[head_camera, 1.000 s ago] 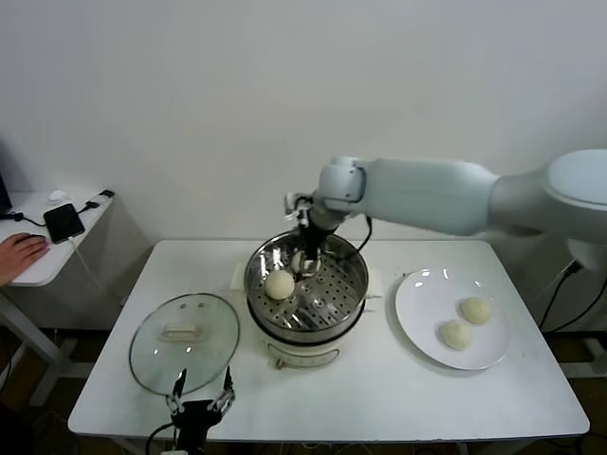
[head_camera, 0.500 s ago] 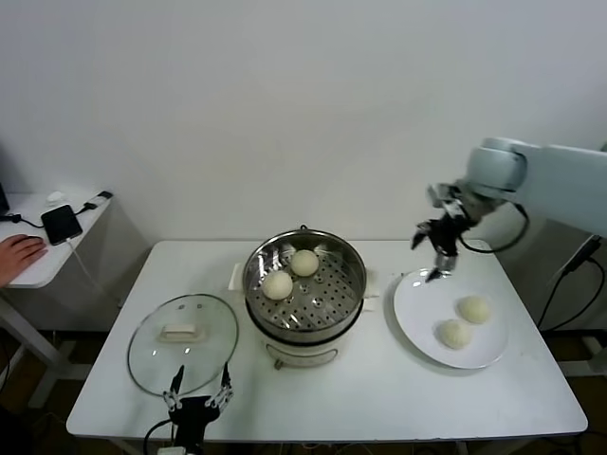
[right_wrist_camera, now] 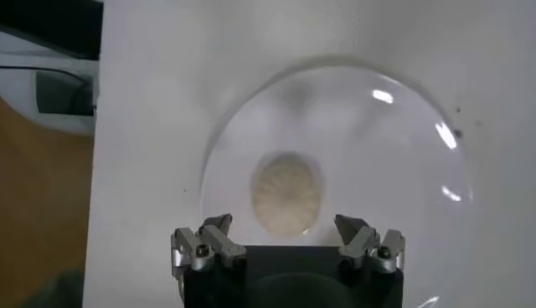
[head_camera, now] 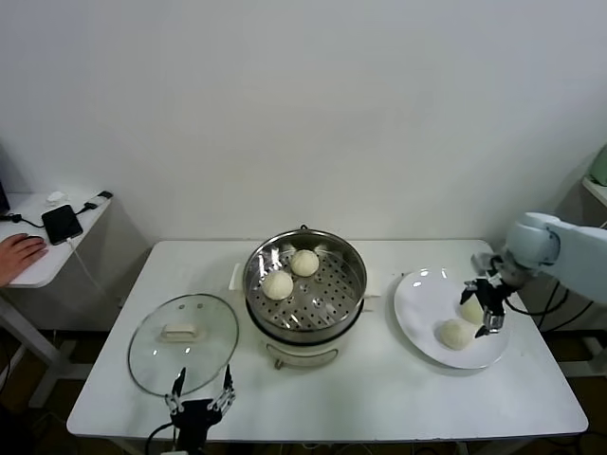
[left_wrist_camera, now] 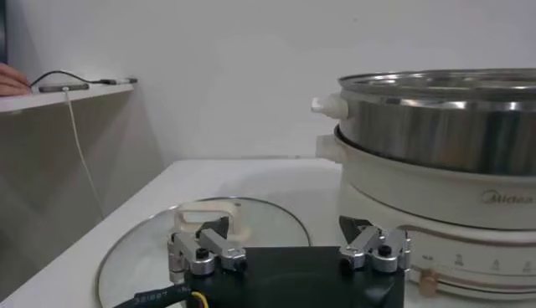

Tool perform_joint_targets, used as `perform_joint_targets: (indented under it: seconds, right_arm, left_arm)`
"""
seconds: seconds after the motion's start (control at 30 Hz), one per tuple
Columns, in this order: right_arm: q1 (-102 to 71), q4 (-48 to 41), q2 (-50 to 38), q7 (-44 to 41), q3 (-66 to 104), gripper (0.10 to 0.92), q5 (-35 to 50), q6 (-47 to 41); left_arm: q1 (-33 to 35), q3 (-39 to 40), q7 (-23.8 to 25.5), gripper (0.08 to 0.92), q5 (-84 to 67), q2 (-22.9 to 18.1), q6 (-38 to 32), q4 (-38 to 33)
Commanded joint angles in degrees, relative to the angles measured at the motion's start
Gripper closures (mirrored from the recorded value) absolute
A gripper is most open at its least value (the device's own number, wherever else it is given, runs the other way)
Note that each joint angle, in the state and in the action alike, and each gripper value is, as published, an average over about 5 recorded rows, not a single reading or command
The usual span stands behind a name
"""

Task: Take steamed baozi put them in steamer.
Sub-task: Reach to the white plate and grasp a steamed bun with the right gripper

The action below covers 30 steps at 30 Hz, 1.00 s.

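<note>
Your right tool [head_camera: 485, 305] hangs spread wide and empty over the white plate [head_camera: 420, 318], just above the two steamed baozi [head_camera: 456, 334] left there, and the right wrist view shows one pleated bun [right_wrist_camera: 287, 192] lying just ahead of the open fingers [right_wrist_camera: 216, 235]. The main risk is the grasp itself: these are soft, smooth, pale domes, so a hard squeeze could dent or tear the skin, and an off-centre closure could roll the bun across the glossy plate into its neighbour or over the rim. Coming down too far could also knock the plate. Two buns already sit on the perforated steel tray of the steamer [head_camera: 356, 284], toward its far side, so the near side looks the freer spot for the next ones. Your left tool [head_camera: 200, 395] waits open at the surface's near edge beside the round glass lid [head_camera: 184, 342].
</note>
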Motion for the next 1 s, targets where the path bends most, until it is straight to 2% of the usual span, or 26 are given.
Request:
perform_joint_targets:
  seconds: [0.03,0.23,0.5,0.77,1.0]
  right_arm:
    - [-15.79,-3.19,-0.13,4.26,12.88,0.203,-6.34,-3.09]
    - [-19.3,-5.17,2.37,8.31,17.82,0.202,-6.79,-3.55]
    - [-18.37,-4.72,2.91,6.6,17.14,0.21,-5.39,-4.02]
    - [-12.56,-2.7,1.45,3.96,13.19,0.351,-4.52,-4.03]
    - [3.83,-0.22,3.34,1.44,3.93,0.378,-0.48,-2.32]
  left_arm:
    - [0.39,-0.09,-0.11,0.177,0.31,-0.17,-0.15,-0.25]
    - [0.69,-0.06,-0.12,0.177,0.4,-0.08,-0.34,-0.26]
    - [1.0,-0.02,-0.15,0.177,0.47,-0.05,-0.39,-0.47]
    - [1.42,0.53,-0.13,0.177,0.88,-0.09,-0.29,-1.3]
    - [1.57,1.35,-0.14,0.177,1.47,0.06,-0.14,-1.68]
